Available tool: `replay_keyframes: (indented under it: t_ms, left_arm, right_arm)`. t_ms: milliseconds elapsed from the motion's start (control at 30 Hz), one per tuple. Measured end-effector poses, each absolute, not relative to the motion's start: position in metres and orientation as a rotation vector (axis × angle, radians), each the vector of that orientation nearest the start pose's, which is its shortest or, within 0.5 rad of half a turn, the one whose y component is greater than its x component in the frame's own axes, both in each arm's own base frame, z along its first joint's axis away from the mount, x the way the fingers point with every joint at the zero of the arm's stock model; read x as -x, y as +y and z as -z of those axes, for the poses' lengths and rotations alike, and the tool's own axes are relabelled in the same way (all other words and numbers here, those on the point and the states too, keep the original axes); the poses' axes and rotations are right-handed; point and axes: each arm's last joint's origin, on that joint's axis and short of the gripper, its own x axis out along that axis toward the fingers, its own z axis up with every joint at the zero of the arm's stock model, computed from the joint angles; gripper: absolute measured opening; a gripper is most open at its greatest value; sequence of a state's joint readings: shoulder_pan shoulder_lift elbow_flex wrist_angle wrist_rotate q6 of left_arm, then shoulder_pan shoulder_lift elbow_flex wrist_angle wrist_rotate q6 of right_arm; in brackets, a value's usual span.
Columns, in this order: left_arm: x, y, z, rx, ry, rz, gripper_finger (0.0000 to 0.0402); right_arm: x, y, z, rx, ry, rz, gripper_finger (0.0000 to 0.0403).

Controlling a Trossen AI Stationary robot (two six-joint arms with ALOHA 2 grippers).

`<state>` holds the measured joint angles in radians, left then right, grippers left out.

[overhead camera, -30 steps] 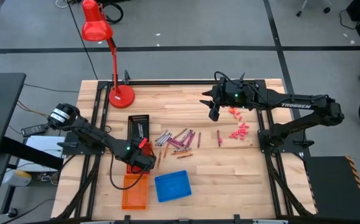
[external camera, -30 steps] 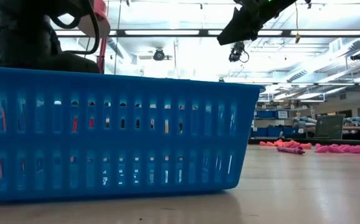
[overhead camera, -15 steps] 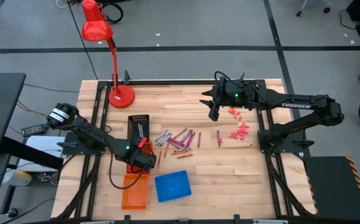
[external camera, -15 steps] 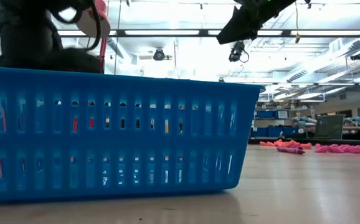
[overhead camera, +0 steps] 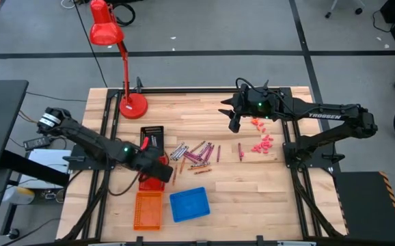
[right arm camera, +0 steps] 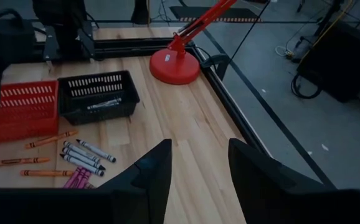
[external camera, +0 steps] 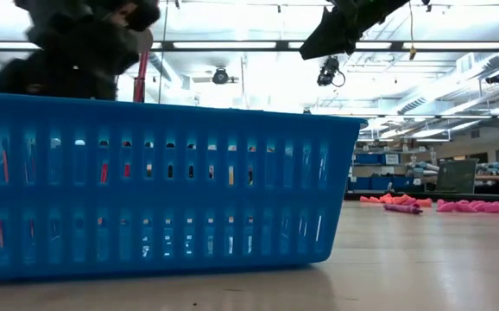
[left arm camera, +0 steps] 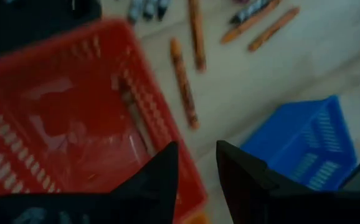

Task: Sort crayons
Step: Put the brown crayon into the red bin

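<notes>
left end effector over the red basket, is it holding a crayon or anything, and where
Nothing is held. The left end effector hangs open above the red basket with an empty gap between its fingers. The right end effector is open and empty too.

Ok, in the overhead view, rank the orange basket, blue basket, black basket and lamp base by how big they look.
1. Orange basket
2. Blue basket, close to the orange one
3. Black basket, partly hidden by the left arm, so unsure
4. Lamp base

- I see a red lamp [overhead camera: 106, 33], its base [overhead camera: 133, 105] on the desk [overhead camera: 252, 184].
- Black basket [overhead camera: 152, 139], orange basket [overhead camera: 148, 210], blue basket [overhead camera: 189, 204].
- Pink chunky bits [overhead camera: 262, 145].
</notes>
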<state>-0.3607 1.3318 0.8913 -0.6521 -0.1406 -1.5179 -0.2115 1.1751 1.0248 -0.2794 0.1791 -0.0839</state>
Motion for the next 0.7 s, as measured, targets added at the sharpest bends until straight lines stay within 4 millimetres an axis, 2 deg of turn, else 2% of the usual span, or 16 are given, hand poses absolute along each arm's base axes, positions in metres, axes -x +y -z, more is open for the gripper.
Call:
replay_keyframes:
  t_ms: [267, 433, 700]
  left_arm:
    - [-0.261, -0.043, -0.225, 1.049, 0.818, -0.585, 0.0121]
    - [-0.27, -0.019, -0.224, 0.997, 0.812, -0.577, 0.0121]
    - [-0.282, -0.002, -0.225, 0.924, 0.831, -0.569, 0.0121]
  right_arm:
    - [-0.25, -0.059, -0.33, 0.073, 0.447, 0.368, 0.0162]
    - [-0.249, -0.061, -0.329, 0.072, 0.461, 0.381, 0.0162]
    - [-0.248, -0.064, -0.327, -0.004, 0.468, 0.369, 0.0162]
